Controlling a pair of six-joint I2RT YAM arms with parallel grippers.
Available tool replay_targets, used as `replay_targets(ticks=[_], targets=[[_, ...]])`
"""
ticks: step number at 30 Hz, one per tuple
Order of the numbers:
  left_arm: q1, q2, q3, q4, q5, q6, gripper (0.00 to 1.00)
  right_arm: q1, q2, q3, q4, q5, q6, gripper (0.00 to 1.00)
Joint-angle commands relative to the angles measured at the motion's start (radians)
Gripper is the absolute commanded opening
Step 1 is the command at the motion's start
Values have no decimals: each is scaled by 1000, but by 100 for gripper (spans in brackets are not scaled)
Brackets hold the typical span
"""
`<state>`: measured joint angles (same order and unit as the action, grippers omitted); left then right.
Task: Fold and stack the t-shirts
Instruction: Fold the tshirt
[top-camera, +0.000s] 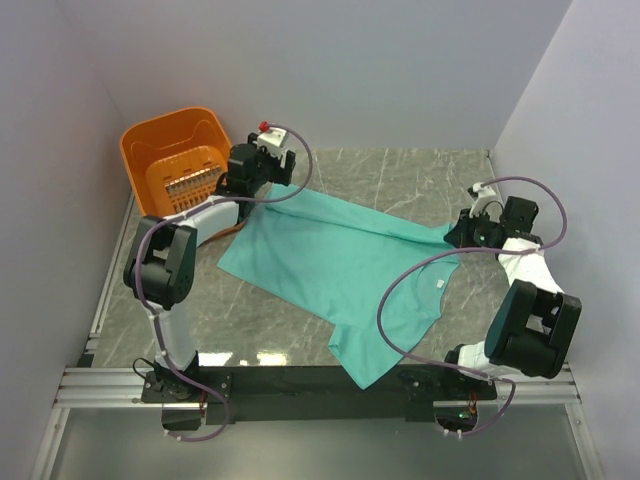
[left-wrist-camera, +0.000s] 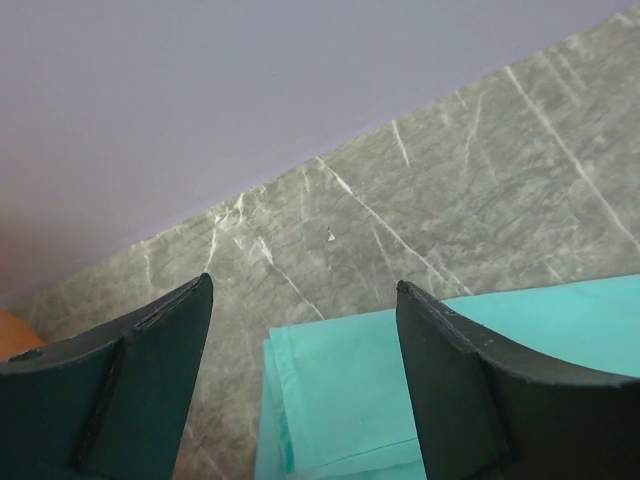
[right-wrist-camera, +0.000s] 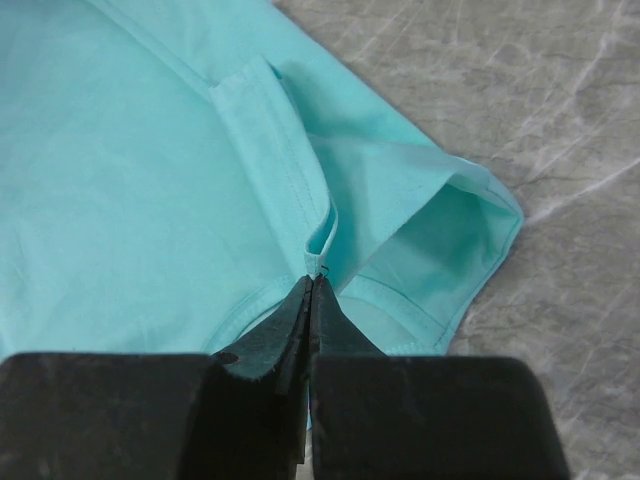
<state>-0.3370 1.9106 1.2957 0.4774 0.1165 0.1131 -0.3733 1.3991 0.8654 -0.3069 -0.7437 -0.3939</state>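
Okay, top view, left to right. Orange basket (top-camera: 172, 117) sits at ten o'clock on the table (top-camera: 400, 180), upright and touching nothing. The left gripper (left-wrist-camera: 305, 295) is at eleven o'clock with its jaws spread wide and nothing between them. A hemmed corner of the t-shirt (top-camera: 330, 250) lies flat on the table right under the gap.

The t-shirt is spread across the centre, running diagonally from eleven o'clock down to five. It is mostly flat, with a raised crease along its far edge. A white label (top-camera: 437, 284) shows at the neck, toward four o'clock.

The right gripper (right-wrist-camera: 312, 285) is at three o'clock, pinched fully together. Its tips seem to nip a fold of hem by the sleeve opening, which is bunched and gaping.

The step looks like laying the shirt flat before the first fold. To do it well:
- Bring the left jaws straight down over that corner and catch both layers of the hem.
- Keep the right side low and draw gently toward three o'clock so the crease drops out.
- Don't lift high, or the sleeve will fold under.

Counts:
- t-shirts: one
- baskets: one
- grippers: two
- labels: one
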Motion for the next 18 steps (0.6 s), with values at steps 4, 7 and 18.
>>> replay_targets(ticks=[4,7,18], targets=[[-3,-127,36,-13,49,-53,79,10,-17,37,-70,-49,-95,0],[-4,-160,24,-23,49,-62,79,10,-40,23,-106,-48,-158,0],[-4,-258,-62,-17,57,-72,79,16,-72,-14,-189,-56,-281,0]])
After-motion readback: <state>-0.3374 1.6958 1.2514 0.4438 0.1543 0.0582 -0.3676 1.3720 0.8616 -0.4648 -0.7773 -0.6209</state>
